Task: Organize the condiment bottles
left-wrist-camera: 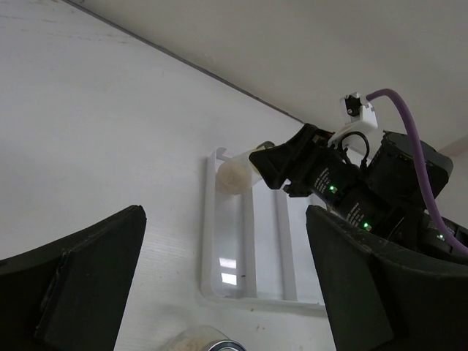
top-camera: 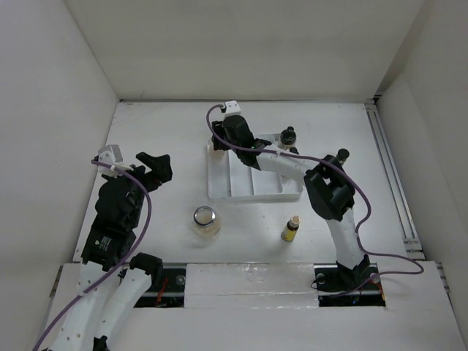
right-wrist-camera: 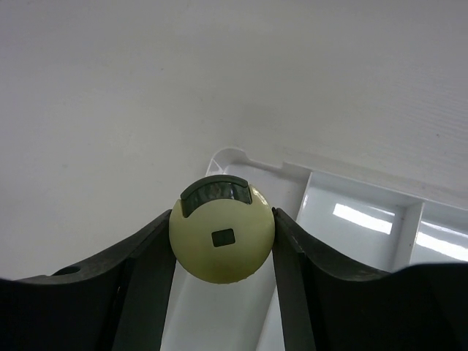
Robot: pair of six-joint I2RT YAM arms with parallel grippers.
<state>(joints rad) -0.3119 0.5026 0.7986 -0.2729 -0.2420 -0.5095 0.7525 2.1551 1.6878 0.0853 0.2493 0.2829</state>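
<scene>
My right gripper (top-camera: 221,145) is shut on a yellow-capped bottle (right-wrist-camera: 222,245) and holds it upright over the far left corner of the white divided tray (top-camera: 252,196). In the left wrist view the same bottle (left-wrist-camera: 235,175) hangs over the tray's left compartment (left-wrist-camera: 227,241). A wide clear silver-lidded jar (top-camera: 206,219) stands in front of the tray. A small dark yellow-capped bottle (top-camera: 291,229) stands to its right. One black-capped bottle stands in the tray's back right corner, another right of the tray. My left gripper (top-camera: 139,164) is open and empty, left of the tray.
White walls close in the table on the left, back and right. A metal rail (top-camera: 391,175) runs along the right side. My right arm (top-camera: 329,194) stretches across the tray's right half. The tray's right compartment holds a black-capped bottle.
</scene>
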